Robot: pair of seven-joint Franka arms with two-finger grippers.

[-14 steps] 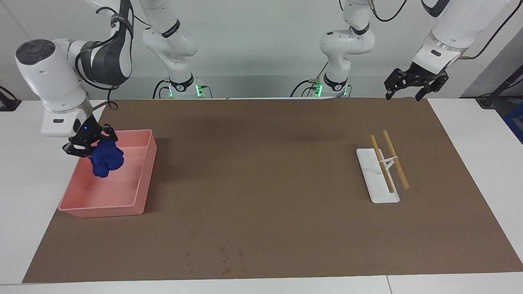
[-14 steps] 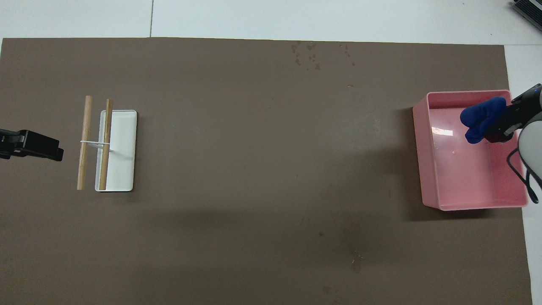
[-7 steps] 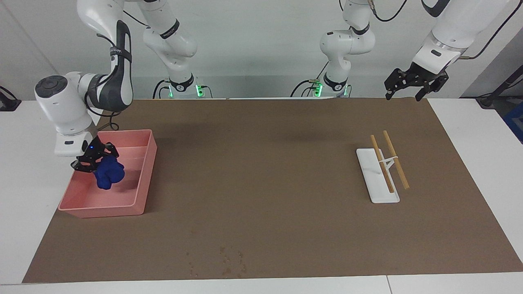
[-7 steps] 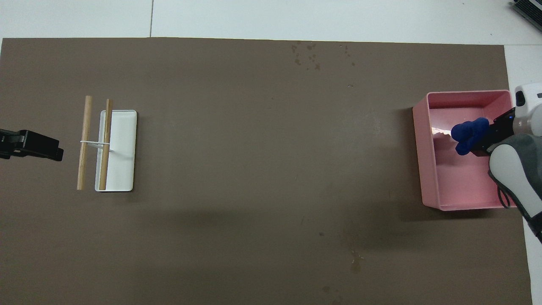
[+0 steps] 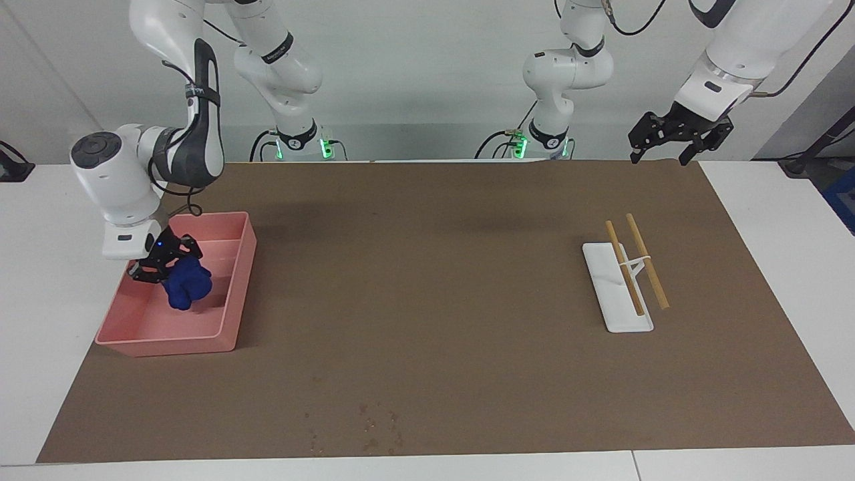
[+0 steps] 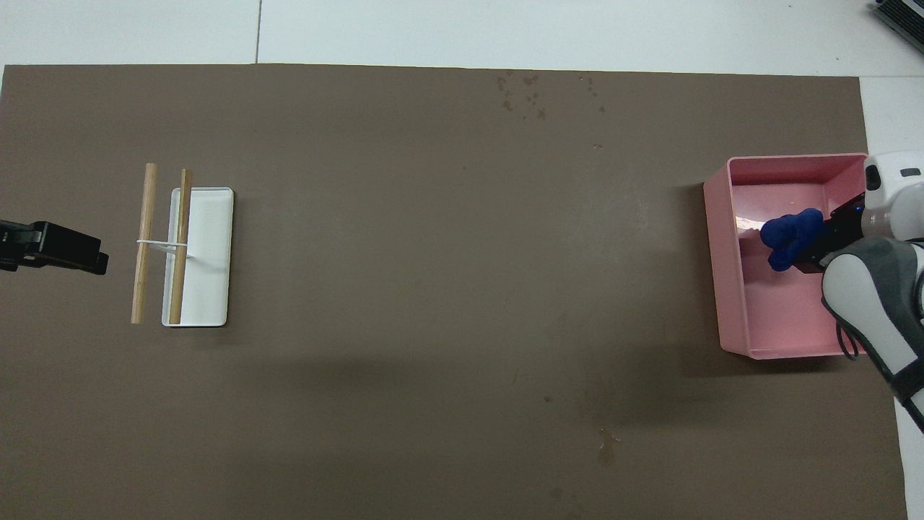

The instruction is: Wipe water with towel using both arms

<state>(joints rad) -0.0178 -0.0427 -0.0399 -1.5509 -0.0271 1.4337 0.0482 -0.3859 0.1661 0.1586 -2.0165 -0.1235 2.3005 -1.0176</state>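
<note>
Evidently we are looking at a late stage, or so we are judging. Starting with the largest thing, the brown mat (image 5: 434, 300) is covering most of the bench (image 5: 40, 267), and on it we are finding no long glossy streak of water; only a cluster of small dark spots (image 5: 374, 427) is showing at the mat's edge farthest from the robots, and a faint mark (image 6: 605, 444) nearer to them. Whether these are damp or merely stains, we cannot tell. If the wiping is done, what is left is letting go of the cloth and pulling the arm clear.

Next, the pink tray (image 5: 227, 314) is sitting at the right arm's end of the bench, and the right tool (image 5: 163, 262) is reaching down inside it. It is pinching the towel (image 5: 188, 286) from above, with the fingers seeming to be only lightly closed on it. The towel is hanging low in the tray as a deep-blue, fuzzy, lumpy bundle, far smaller than the tray; we cannot tell whether it is touching the floor.

The left arm is waiting, its left tool (image 5: 678, 137) hanging over the middle of the mat's edge at its own end, fingers spread and gripping nothing. Nearby, two wooden sticks (image 5: 634, 264) are lying across a white holder (image 5: 618, 297).
</note>
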